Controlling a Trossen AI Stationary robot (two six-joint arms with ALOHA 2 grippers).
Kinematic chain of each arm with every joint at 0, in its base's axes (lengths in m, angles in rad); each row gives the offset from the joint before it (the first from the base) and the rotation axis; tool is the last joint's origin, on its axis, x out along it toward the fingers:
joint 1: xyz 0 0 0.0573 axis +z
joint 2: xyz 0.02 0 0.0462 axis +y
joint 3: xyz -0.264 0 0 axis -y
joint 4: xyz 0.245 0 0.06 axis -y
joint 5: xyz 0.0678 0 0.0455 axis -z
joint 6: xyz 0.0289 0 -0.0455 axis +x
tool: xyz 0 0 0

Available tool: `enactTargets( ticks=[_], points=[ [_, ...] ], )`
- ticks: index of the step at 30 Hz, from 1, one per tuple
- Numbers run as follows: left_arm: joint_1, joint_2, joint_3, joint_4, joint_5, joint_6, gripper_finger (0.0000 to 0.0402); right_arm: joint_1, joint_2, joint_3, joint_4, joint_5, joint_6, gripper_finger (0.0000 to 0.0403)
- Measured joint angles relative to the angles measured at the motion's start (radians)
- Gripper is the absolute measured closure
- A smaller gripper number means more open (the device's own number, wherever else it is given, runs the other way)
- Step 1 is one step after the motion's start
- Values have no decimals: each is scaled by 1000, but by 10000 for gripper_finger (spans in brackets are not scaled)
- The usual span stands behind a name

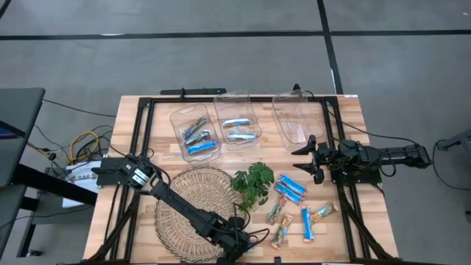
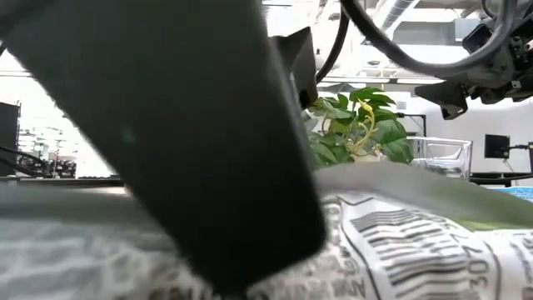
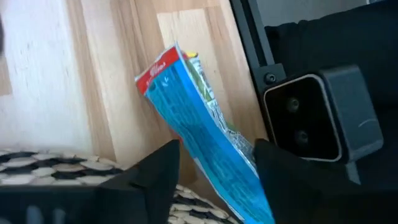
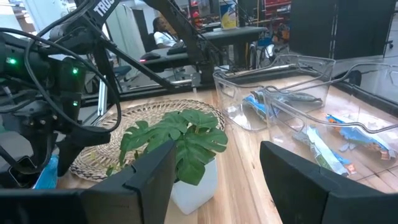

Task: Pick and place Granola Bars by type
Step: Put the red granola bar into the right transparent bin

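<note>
Granola Bars (image 1: pixel 298 204) are lying loose on the wooden table (image 1: pixel 368 125) just right of the green plant (image 1: pixel 252 183), and more are sitting in two of the three clear bins (image 1: pixel 236 120) at the far edge; the third bin is looking empty to me. I'm seeing the left gripper (image 3: pixel 217 171) down at the near edge by the woven mat (image 1: pixel 193 200), its fingers (image 3: pixel 163 168) standing apart on either side of a blue-wrapped bar (image 3: pixel 199 121); whether they are actually pinching it I cannot tell. The bar's lower end is running out of the wrist view. The low view is mostly being blocked by a dark arm part and a blurred wrapper. The right gripper (image 1: pixel 313 158) is hovering open beside the bins, holding nothing. Behind, a person is sitting at a desk in the workshop.
</note>
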Motion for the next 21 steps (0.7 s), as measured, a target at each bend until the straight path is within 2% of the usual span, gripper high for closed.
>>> enactTargets(
  ticks=[7,21],
  points=[
    [0,0,0,5,14,-8,281,0,0,0,0,0,0,178],
    [4,0,0,24,21,22,397,0,0,0,0,0,0,178]
  ],
)
